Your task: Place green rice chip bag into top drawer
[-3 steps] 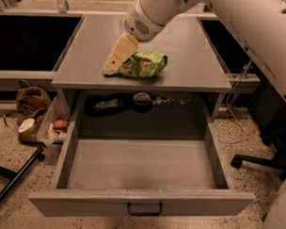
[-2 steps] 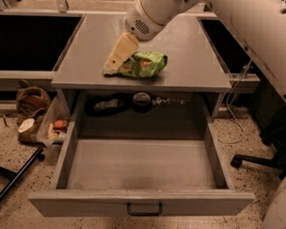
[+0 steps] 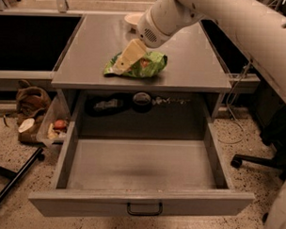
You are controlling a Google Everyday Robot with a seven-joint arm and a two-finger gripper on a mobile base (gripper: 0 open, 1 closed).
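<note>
The green rice chip bag (image 3: 147, 64) lies crumpled on the grey counter top (image 3: 88, 53), near its front edge and above the drawer. My gripper (image 3: 126, 59), cream-coloured at the end of the white arm (image 3: 221, 15), reaches down from the upper right. It hovers over the left part of the bag and covers it. The top drawer (image 3: 141, 166) is pulled fully out below the counter. Its flat grey bottom is bare towards the front, and the dark handle (image 3: 144, 209) is at the front centre.
A pale bowl (image 3: 132, 18) sits at the back of the counter. Dark items (image 3: 108, 105) and a round black object (image 3: 142, 100) lie inside the drawer, at its back. A bin of clutter (image 3: 55, 127) and a brown bag (image 3: 30, 100) are on the floor at the left. A chair base (image 3: 254, 160) is at the right.
The gripper has shifted slightly to the right over the bag. The bag and the drawer have not moved.
</note>
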